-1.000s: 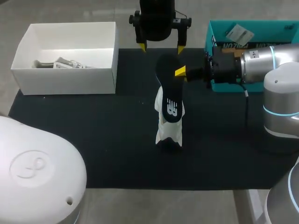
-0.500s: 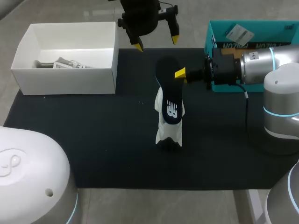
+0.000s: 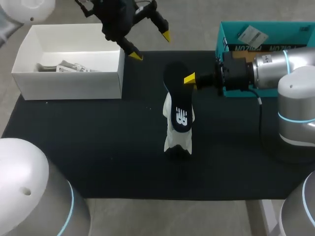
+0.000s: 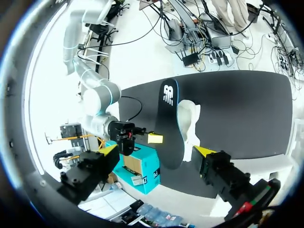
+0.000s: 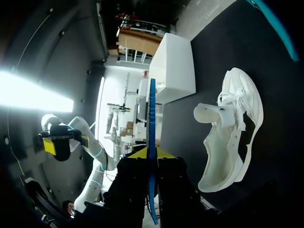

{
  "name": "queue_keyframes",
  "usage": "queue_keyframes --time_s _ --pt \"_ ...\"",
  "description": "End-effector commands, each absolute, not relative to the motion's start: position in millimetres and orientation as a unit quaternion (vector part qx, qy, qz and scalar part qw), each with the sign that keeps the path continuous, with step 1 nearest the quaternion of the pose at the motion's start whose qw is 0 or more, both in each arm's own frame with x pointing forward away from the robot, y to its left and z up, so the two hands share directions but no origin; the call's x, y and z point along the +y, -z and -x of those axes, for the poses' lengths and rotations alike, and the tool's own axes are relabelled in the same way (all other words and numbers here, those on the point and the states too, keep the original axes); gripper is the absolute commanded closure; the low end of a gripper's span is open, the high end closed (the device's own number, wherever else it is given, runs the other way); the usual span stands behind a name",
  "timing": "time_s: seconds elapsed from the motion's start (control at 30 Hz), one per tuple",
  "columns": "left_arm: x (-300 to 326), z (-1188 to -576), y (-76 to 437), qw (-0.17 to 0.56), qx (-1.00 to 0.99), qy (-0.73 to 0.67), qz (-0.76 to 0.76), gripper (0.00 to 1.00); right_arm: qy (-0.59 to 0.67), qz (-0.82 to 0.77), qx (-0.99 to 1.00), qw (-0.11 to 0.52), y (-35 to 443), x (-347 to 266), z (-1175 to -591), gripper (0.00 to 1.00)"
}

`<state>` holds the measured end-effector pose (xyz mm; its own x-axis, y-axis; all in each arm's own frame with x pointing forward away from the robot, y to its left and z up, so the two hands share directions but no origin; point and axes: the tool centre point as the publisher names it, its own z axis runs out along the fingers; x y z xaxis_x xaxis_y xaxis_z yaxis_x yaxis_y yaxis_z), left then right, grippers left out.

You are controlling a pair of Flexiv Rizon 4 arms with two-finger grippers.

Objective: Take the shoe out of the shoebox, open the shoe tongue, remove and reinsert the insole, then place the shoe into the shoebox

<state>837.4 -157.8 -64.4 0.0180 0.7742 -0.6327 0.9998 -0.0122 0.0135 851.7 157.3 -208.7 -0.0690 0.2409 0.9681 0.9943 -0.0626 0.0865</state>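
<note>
A white shoe (image 3: 178, 136) lies on the black mat (image 3: 98, 147), and in the right wrist view the shoe (image 5: 230, 137) lies beside my right gripper. My right gripper (image 3: 190, 78) is shut on the edge of the dark insole (image 3: 177, 93), which hangs over the shoe; edge-on, the insole (image 5: 152, 123) stands between the right gripper's (image 5: 151, 153) fingers. My left gripper (image 3: 150, 45) hangs open and tilted at the mat's far edge, to the left of the insole. Ahead of the left gripper (image 4: 156, 150) are the insole (image 4: 168, 123) and the shoe (image 4: 190, 118).
An open white box (image 3: 69, 81) with crumpled stuffing (image 3: 61, 66) stands at the back left. A teal shoebox (image 3: 231, 29) stands at the back right, behind my right arm (image 3: 275, 66). Bare mat lies left of and in front of the shoe.
My left gripper has swung left and back, away from above the insole toward the white box, and tilted. The right gripper, insole and shoe have stayed still.
</note>
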Motion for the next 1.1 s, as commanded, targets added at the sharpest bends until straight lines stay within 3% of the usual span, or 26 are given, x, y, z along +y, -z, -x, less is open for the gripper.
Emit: queue_keyframes --time_s 0.03,0.33,0.83,1.0,1.1 --pt "-152.7 -838.9 71.0 0.361 0.600 0.368 -0.612 0.00 0.479 0.560 -0.548 0.396 206.7 150.2 -844.1 1.00" --pt "-147.9 -841.0 95.8 0.428 0.582 0.343 -0.601 0.00 0.516 0.559 -0.517 0.393 187.4 141.5 -851.2 1.00" --pt "-167.3 -859.9 115.4 0.462 0.552 0.412 -0.559 0.00 0.587 0.540 -0.438 0.415 153.5 144.6 -858.4 1.00" --pt "-185.2 -864.6 120.8 0.468 0.538 0.417 -0.564 0.02 0.589 0.523 -0.432 0.439 149.5 156.7 -860.6 1.00" --pt "-193.7 -867.8 124.6 0.472 0.531 0.419 -0.566 0.10 0.586 0.524 -0.433 0.441 148.5 160.4 -860.4 1.00"
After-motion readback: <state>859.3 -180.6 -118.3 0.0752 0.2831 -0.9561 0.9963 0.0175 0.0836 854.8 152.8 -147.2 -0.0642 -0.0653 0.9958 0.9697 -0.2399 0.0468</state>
